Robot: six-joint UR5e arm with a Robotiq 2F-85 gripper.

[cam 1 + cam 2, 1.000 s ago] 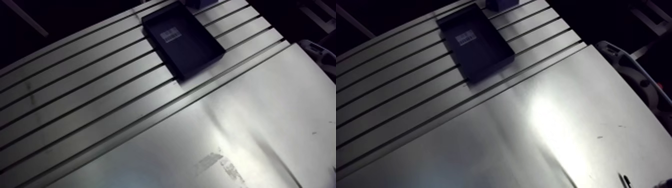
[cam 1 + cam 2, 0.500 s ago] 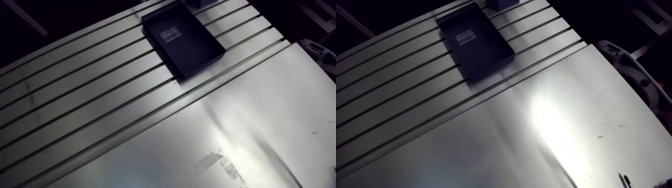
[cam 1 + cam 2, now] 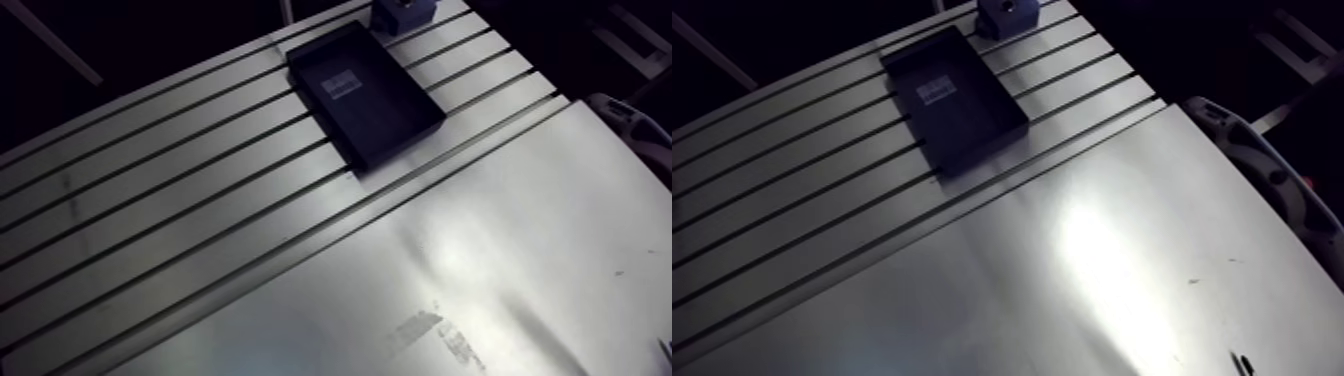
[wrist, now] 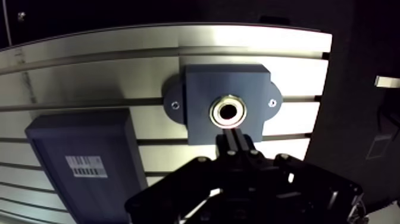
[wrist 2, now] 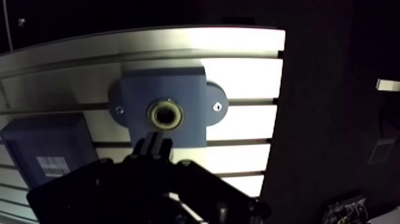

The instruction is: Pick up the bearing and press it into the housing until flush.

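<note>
Sitting seemingly flush in the blue-grey flanged block housing (image 4: 202, 83), the brass-rimmed ring bearing (image 4: 215, 112) is judged pressed home, little being left, while the black two-finger gripper (image 4: 234, 136) is seen closed and empty just beside it.

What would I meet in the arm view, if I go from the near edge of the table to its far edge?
Smooth metal sheet → slotted table surface → black tray → grey housing block.
</note>
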